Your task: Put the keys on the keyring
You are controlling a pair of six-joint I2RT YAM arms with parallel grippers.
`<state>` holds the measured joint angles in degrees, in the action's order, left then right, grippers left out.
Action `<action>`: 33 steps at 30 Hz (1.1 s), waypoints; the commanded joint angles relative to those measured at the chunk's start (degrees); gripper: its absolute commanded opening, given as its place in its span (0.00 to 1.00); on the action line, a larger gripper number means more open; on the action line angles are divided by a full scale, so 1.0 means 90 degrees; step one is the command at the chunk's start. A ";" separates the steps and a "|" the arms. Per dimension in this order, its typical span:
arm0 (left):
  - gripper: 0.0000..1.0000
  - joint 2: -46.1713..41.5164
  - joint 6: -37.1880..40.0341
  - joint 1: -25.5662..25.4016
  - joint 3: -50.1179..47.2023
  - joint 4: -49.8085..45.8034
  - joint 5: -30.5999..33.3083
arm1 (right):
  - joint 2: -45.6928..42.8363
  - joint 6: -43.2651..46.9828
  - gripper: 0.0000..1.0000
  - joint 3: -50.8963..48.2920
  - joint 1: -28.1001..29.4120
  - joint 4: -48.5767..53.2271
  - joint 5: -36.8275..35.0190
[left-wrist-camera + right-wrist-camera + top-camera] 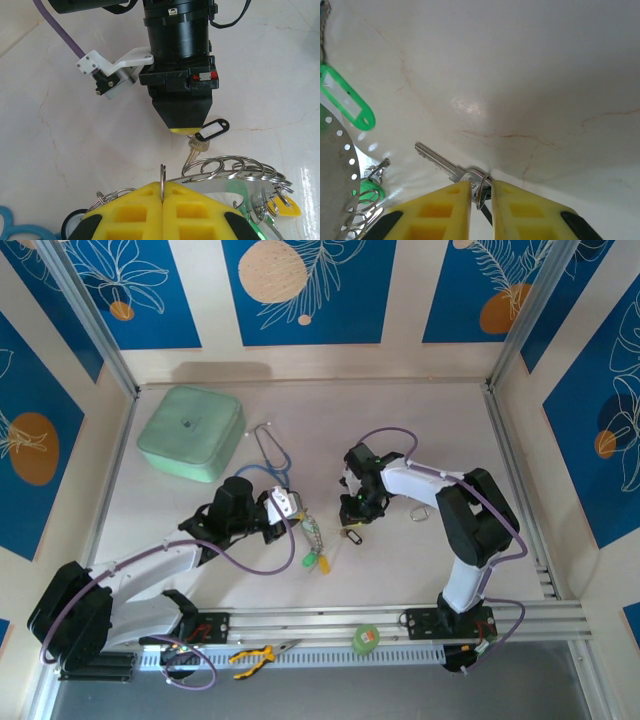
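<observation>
The large thin silver metal keyring (311, 533) is seen near the middle of the pale marbled desk (420, 420), between the two arms. In the left wrist view its wire (162, 175) is pinched upright between the closed yellow fingers of the left gripper (162, 187), and a row of small split rings (235, 167) is strung along it to the right. A yellow plastic tag (289, 208) and green plastic tags (312, 562) are hung from it.

A small silver metal key (437, 159) is between the fingers of the right gripper (481, 189). Its fingers are drawn to a narrow gap, and the key's little split ring (482, 187) is loose in that gap. The blade is pointed away from the fingers, towards a green plastic tag (347, 102) lying on the desk. From the left wrist, the same key (192, 148) is seen lying under the right gripper (186, 127) with a black-framed plastic tag (212, 129), just above the row of split rings; whether they touch cannot be told.

From above, the left gripper (288, 506) and right gripper (352, 512) are faced towards each other. A blue stethoscope (270, 448) and a mint-green square box (192, 432) are placed farther back, and yellow-handled pliers (255, 653) are laid on the front rail.
</observation>
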<state>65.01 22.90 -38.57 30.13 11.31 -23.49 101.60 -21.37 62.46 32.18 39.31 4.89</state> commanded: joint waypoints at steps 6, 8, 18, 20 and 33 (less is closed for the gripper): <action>0.00 -0.0066 0.0090 -0.0082 -0.0021 0.0160 -0.0069 | 0.0220 0.0121 0.26 0.0265 0.0091 0.0324 0.0063; 0.00 -0.0066 0.0093 -0.0079 -0.0024 0.0154 -0.0075 | 0.0268 0.0129 0.26 0.0295 0.0100 0.0356 0.0046; 0.00 -0.0092 0.0118 -0.0089 -0.0025 0.0149 -0.0064 | 0.0423 0.0168 0.19 0.0433 0.0157 0.0530 -0.0161; 0.00 -0.0100 0.0122 -0.0080 -0.0027 0.0140 -0.0066 | 0.0430 0.0191 0.17 0.0458 0.0164 0.0578 -0.0198; 0.00 -0.0153 0.0161 -0.0080 -0.0027 0.0117 -0.0037 | 0.0517 0.0259 0.14 0.0531 0.0201 0.0708 -0.0240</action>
<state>64.99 23.03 -38.68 30.13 11.31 -23.46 105.21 -19.75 65.69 33.43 43.57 2.76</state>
